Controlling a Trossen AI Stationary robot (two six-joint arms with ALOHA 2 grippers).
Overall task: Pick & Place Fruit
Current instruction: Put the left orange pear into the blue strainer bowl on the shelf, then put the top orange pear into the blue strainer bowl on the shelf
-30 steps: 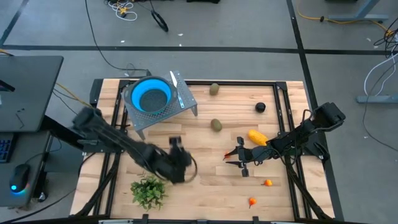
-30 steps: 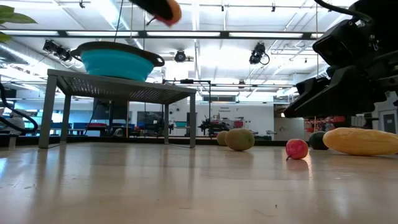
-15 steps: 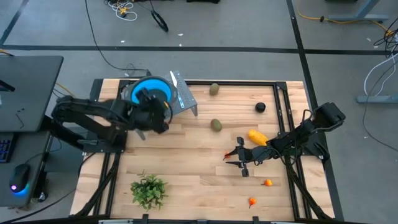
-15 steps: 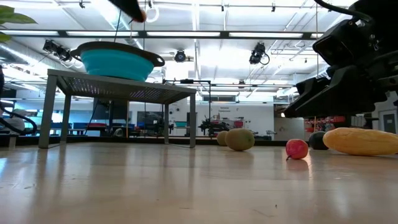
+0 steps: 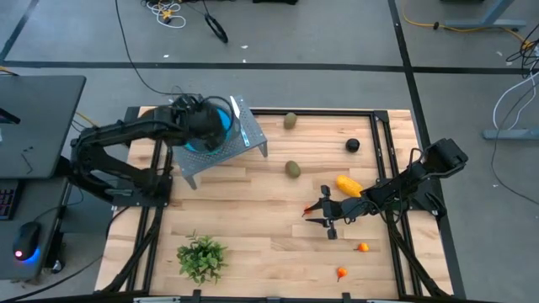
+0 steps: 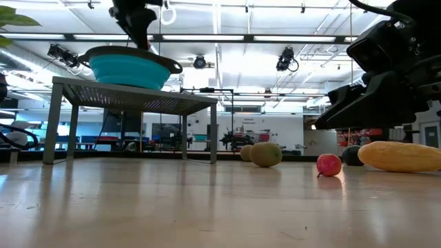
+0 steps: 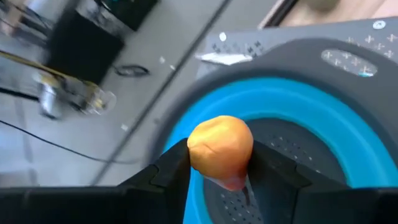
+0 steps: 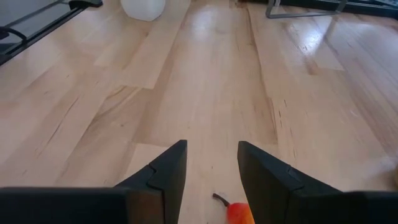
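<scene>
A: Wooden table [image 5: 253,210]; where was the left gripper [image 7: 219,165]?

B: Above the blue bowl [image 5: 221,135] on its grey stand [image 5: 244,141], far left, clamped on an orange fruit [image 7: 220,149].

A: And the right gripper [image 5: 322,212]?

B: Low over the boards right of centre, fingers parted around nothing, a small red fruit [image 8: 240,213] just beside them.

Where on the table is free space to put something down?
Bare wood lies between the plant sprig and the right gripper, and below the bowl's stand. It is crowded on the right, around the yellow-orange fruit and small orange fruits.
</scene>
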